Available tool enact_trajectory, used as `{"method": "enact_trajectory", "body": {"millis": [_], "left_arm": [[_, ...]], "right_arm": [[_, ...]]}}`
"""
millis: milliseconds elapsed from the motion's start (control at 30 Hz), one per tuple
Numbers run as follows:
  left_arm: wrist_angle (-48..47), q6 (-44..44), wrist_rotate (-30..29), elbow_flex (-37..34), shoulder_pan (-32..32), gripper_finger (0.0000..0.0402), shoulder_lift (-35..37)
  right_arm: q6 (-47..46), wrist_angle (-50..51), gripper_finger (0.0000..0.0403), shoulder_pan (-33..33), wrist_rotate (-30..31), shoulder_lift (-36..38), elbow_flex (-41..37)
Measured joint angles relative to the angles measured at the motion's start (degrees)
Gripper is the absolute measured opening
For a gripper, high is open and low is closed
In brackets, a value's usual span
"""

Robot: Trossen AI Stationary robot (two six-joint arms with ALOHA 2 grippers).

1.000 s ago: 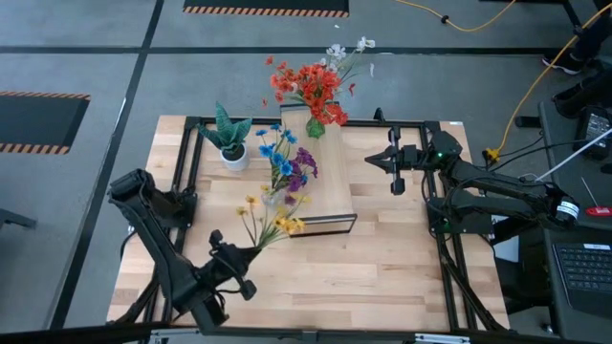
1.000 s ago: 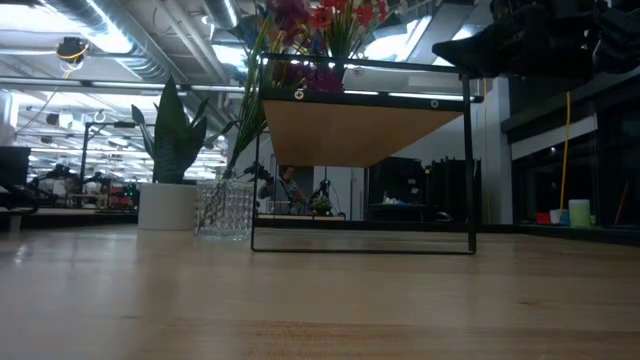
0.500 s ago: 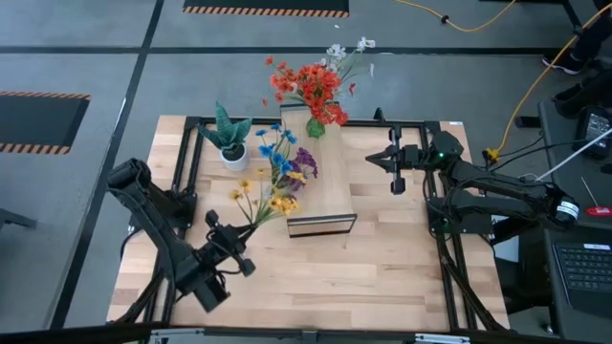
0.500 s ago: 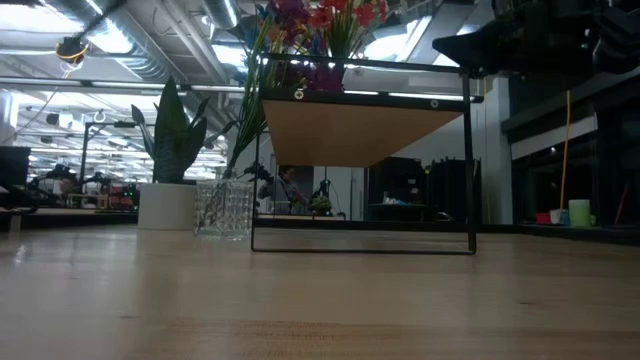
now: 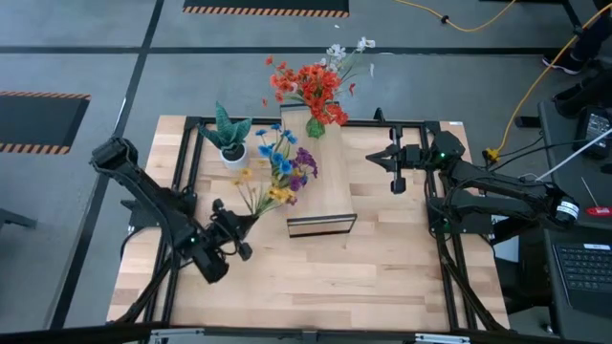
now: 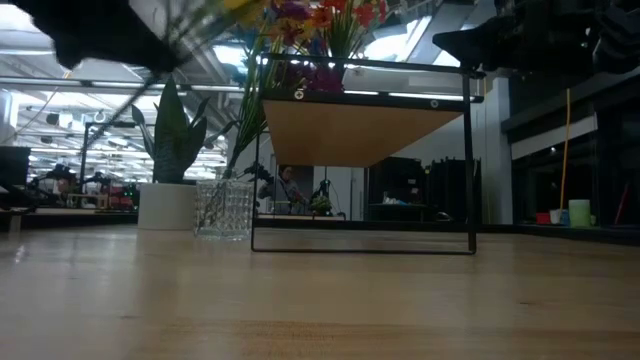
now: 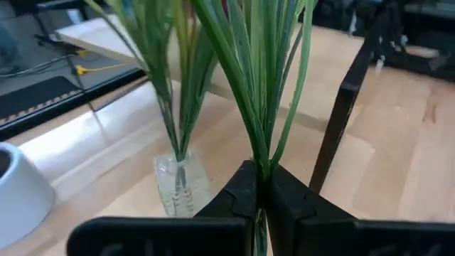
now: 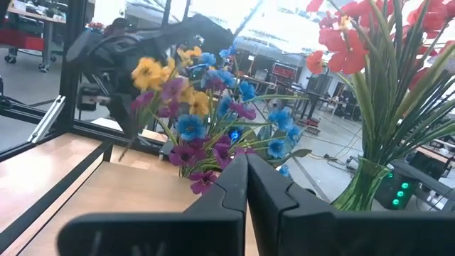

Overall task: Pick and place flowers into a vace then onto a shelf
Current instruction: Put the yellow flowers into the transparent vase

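At lower left, the left gripper (image 5: pixel 232 227) is clamped on the yellow flowers (image 5: pixel 271 195)' thin stems: light, floppy, best held low.

Spiky green plant in a small white pot (image 5: pixel 230 143) is seen on the pale wooden counter (image 5: pixel 382 258), near the far left corner. Yellow cable (image 5: pixel 521 96) is laid across the grey floor (image 5: pixel 115 86). Black-and-orange striped floor markings (image 5: pixel 266 10) are visible beyond.
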State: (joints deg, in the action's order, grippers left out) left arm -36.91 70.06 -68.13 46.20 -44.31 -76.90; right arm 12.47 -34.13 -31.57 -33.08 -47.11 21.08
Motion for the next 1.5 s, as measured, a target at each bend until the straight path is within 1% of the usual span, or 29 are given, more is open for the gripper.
{"method": "enact_trajectory", "body": {"millis": [67,200,300,400,533,600,667,733,833,933,1000,1200,1500], "left_arm": [[10.03,-10.90,2.58,-3.30,2.38,0.0006,2.17],[29.48,-36.71,7.35,-8.21,6.64,0.0006,6.37],[42.99,-51.20,10.94,-12.59,9.17,0.0006,9.95],[57.94,-62.29,15.81,-19.11,11.54,0.0006,13.12],[78.84,-73.24,18.83,-28.87,14.63,0.0006,15.65],[88.48,-77.14,23.05,-32.53,16.69,0.0006,15.88],[95.34,-80.57,27.67,-34.81,18.88,0.0006,15.67],[98.46,-83.30,29.77,-35.81,21.16,0.0006,15.44],[98.88,-84.87,30.48,-36.35,24.52,0.0006,15.14],[98.89,-84.97,35.13,-36.35,28.07,0.0006,14.33],[98.86,-84.58,36.94,-36.35,30.13,0.0006,13.69],[99.33,-81.79,38.91,-36.35,33.59,0.0006,11.56],[104.80,-81.12,38.98,-36.35,35.88,0.0006,6.37]], "right_arm": [[0.00,-0.12,0.0012,0.00,0.00,0.00,0.00],[-0.20,-0.22,0.0012,0.00,0.00,0.00,0.00],[-0.24,-0.24,0.0012,0.00,0.00,-0.02,0.00],[-0.28,-0.24,0.0012,0.00,0.00,-0.02,0.00],[-0.30,0.35,0.0012,0.00,0.00,-0.02,0.00],[-0.23,1.01,0.0012,0.00,0.00,-0.02,0.00],[-0.22,1.52,0.0012,0.00,0.00,-0.02,0.00],[-0.17,1.86,0.0012,0.00,0.00,-0.02,0.00],[-0.15,2.16,0.0012,0.00,0.00,-0.02,0.00],[-0.11,2.18,0.0012,0.00,0.01,-0.02,0.00],[-0.09,2.24,0.0012,0.00,0.00,-0.02,0.00],[0.00,2.77,0.0012,0.00,0.02,-0.02,0.00],[0.02,2.79,0.0012,0.00,0.02,-0.02,0.00]]}}
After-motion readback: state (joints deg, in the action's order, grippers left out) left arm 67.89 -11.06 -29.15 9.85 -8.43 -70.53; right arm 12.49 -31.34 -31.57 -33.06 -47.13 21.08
